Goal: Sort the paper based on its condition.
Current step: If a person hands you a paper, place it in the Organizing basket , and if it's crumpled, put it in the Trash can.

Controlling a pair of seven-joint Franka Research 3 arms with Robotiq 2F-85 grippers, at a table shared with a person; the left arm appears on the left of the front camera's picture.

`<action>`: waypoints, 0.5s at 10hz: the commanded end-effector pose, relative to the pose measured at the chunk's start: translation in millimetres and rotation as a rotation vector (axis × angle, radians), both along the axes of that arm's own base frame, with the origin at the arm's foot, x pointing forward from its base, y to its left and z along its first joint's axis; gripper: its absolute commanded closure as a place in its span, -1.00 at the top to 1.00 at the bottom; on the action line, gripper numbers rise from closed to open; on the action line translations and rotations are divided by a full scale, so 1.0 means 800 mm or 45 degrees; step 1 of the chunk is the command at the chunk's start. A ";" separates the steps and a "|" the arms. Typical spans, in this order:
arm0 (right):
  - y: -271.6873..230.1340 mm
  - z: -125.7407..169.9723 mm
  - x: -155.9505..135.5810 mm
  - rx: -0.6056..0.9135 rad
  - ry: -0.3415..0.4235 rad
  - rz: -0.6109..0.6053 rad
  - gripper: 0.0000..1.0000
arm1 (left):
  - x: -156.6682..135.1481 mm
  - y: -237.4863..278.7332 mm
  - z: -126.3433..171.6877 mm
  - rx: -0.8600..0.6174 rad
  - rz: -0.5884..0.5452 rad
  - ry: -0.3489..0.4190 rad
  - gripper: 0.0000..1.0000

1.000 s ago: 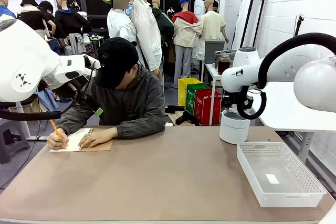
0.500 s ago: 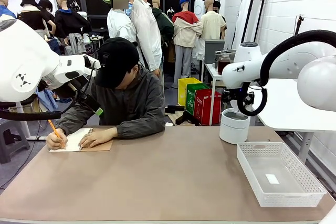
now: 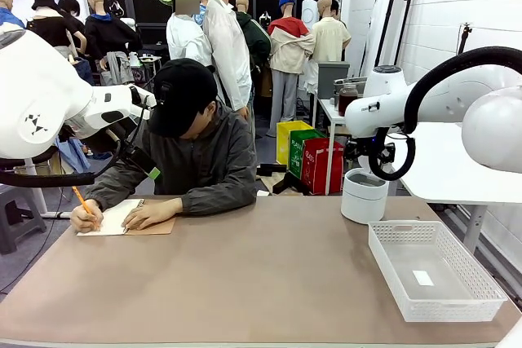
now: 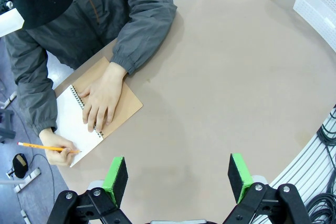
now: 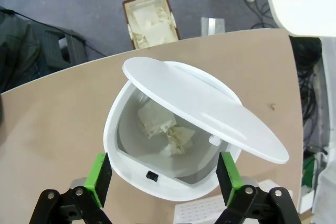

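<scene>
Paper (image 4: 67, 114) lies on the spiral notebook (image 4: 126, 106) at the far left of the table (image 3: 269, 283), pinned under the person's hand (image 4: 102, 98) for writing with a pencil (image 4: 44, 147), so the left gripper (image 4: 177, 169) hovers above, fingers spread and empty, the right gripper (image 5: 164, 174) likewise over the swing-lid bin (image 5: 113, 145).

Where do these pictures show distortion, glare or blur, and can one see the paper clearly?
Front view: even light, straight lines, paper small but sharp. Left wrist view: wide-angle bend curves the table edge; the paper is sharp, without glare. Right wrist view: same bend; the bin lid is bright, the space under it shaded.
</scene>
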State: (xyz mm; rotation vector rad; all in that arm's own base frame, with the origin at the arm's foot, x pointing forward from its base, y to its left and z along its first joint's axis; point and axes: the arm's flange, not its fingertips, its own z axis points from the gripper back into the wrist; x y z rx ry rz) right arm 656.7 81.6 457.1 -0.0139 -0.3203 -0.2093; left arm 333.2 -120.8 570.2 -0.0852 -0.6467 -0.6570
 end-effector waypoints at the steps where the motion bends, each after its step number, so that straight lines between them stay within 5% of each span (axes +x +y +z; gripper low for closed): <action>1: 0.000 0.001 0.000 0.001 -0.006 0.001 1.00 | 0.000 0.001 0.000 0.001 0.000 0.001 1.00; 5: 0.000 0.001 0.000 0.001 -0.006 0.001 1.00 | 0.000 0.001 0.000 0.001 0.000 0.001 1.00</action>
